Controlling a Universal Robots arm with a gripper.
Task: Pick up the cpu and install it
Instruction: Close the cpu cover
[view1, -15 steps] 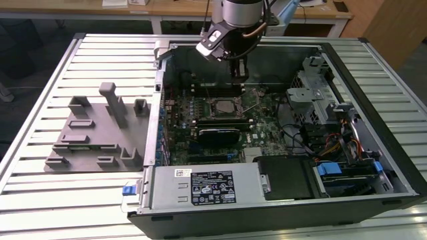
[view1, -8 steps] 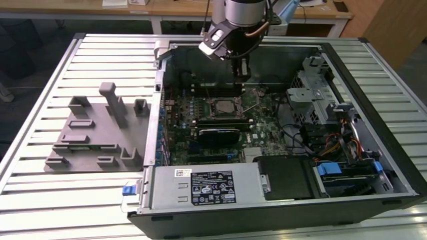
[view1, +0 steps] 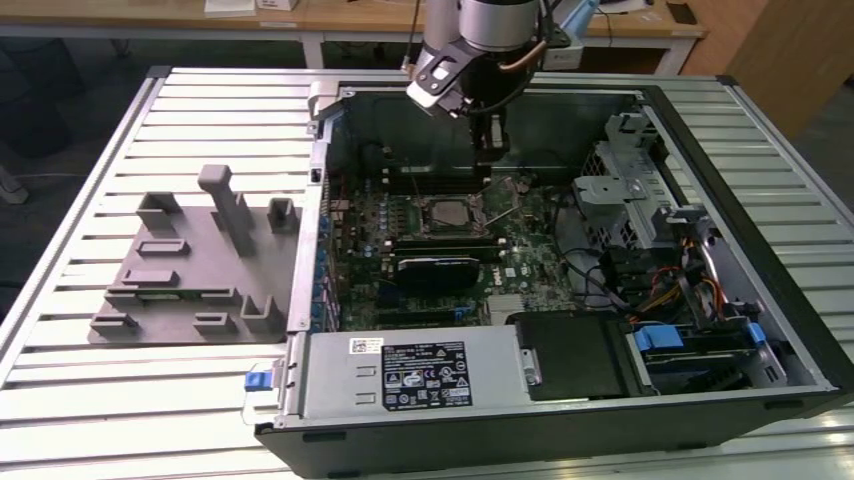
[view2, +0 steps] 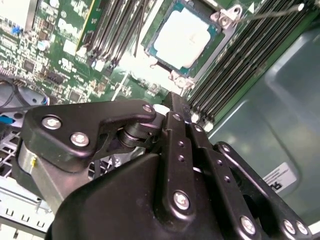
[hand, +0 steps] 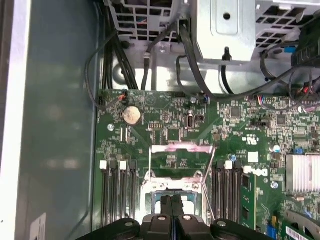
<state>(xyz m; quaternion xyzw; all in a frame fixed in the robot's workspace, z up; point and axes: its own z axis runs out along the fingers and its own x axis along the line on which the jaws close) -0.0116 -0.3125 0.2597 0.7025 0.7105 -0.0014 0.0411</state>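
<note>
View over my black metal gripper (view2: 175, 100), clenched on nothing, with the small flat square silver-grey cpu (view2: 182, 37) seated in the green motherboard (view2: 70, 70) near, beyond its tips; I judge it light, stiff, slick and fragile, best pinched by opposite edges.

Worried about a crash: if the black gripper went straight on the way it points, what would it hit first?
The gripper would likely meet the metal socket frame edging the silver-topped square cpu; depth is unclear.
</note>
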